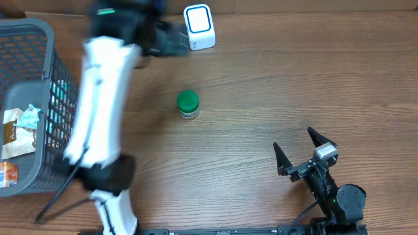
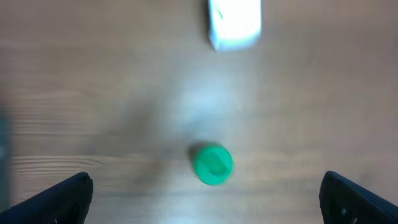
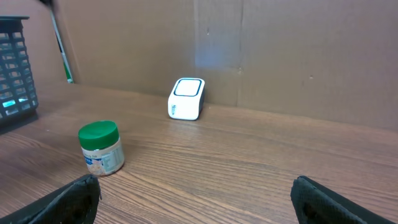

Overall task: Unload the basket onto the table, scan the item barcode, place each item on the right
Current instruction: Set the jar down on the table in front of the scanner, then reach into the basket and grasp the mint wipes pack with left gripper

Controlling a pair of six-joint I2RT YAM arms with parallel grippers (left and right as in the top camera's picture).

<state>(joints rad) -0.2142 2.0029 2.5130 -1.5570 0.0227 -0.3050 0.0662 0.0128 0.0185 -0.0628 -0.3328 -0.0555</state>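
Spread wide, the left gripper (image 2: 208, 180) is hovering near the white boxy scanner (image 1: 199, 26); the right gripper (image 1: 293, 138) is gaping too. The grey plastic mesh basket (image 1: 39, 29) is holding what look like snack packets (image 1: 18, 127). The small white-labelled, green-lidded jar (image 1: 187, 104) is standing upright on the wooden table (image 1: 261, 85) between the grippers, lid pointing up, long axis vertical.

You've got a wood-grain table (image 1: 261, 85) filling the overhead view, grain running 9 to 3 o'clock, mid-brown. Along its 12 o'clock edge stands a plain brown cardboard wall (image 3: 298, 56), meeting the tabletop directly, with vertical seams in it. Soft pale glare patch (image 3: 214, 57) on the cardboard beside one seam. Light on the table is even and diffuse; shadows fall soft-edged. Left wrist view shows the same tabletop, blurred.
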